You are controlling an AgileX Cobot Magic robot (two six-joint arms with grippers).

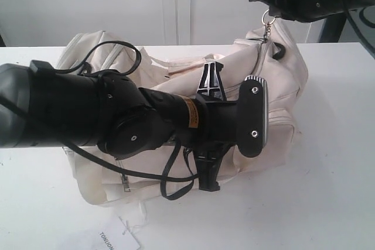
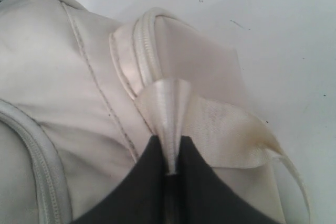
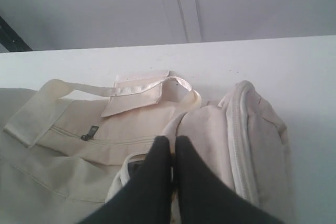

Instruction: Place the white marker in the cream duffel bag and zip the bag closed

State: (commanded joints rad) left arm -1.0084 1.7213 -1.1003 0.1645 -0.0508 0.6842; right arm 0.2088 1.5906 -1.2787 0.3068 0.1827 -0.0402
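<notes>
1. The cream duffel bag (image 1: 281, 68) lies across the middle of the table (image 1: 328, 174), its far side close to the table's far edge. The white marker shows in no view. I judge it is probably inside the bag, but nothing here confirms that.
2. The left pincer (image 2: 170, 169) is closed tight on a fold of the pale webbing handle (image 2: 173, 103), which anchors the bag.
3. The right pincer (image 3: 172, 148), above the bag's right end, is fully closed. The gold ring zip pull (image 1: 268, 18) stands taut just under it, so it seems to grip the ring, though its own wrist view hides the ring.
4. The step in hand looks like zipping. To do it well, draw the pull along the line of the zip track (image 3: 239, 129), low and steady rather than upward. The left grip should brace against the pull so the fabric stays stretched and the bag does not slide.
5. A white paper tag (image 1: 117, 239) lies near the table's near edge, clear of the work. The left arm (image 1: 70, 109) and its looping black cable (image 1: 176, 185) hide the bag's middle from the exterior view. The loose handle wrap (image 3: 139, 95) lies close to the zip's path and could snag.
</notes>
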